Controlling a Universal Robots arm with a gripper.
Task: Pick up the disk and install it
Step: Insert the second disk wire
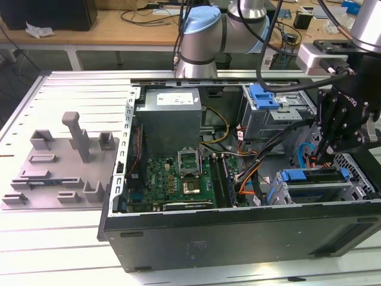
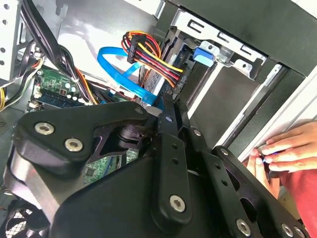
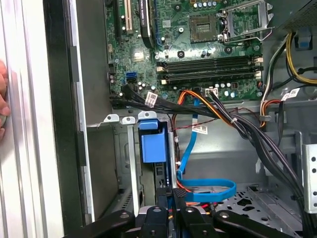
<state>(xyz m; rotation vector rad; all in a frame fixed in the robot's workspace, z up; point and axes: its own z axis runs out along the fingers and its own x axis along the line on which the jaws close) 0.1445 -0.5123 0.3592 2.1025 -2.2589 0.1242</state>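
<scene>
The disk (image 1: 311,176), with its blue carrier showing, sits in a metal drive bay at the front of the open computer case, on the exterior view's right. Its blue carrier tab (image 3: 152,145) stands out of the bay slot and is also seen in the second wrist view as a blue tab (image 2: 203,53). My gripper (image 1: 317,157) hangs just above the disk's inner end, black fingers nearly shut, most likely with something thin between them. The fingertips (image 3: 173,192) sit just off the disk's edge, beside a looped blue data cable (image 3: 208,191). Whether they touch the disk I cannot tell.
A person's hands hold a small object by the table's edge, away from the case. Bundled power cables (image 2: 148,49) and the motherboard (image 1: 178,176) lie close by. A second blue carrier (image 1: 264,95) sits in the upper bay. A grey fixture tray (image 1: 59,170) stands on the exterior view's left.
</scene>
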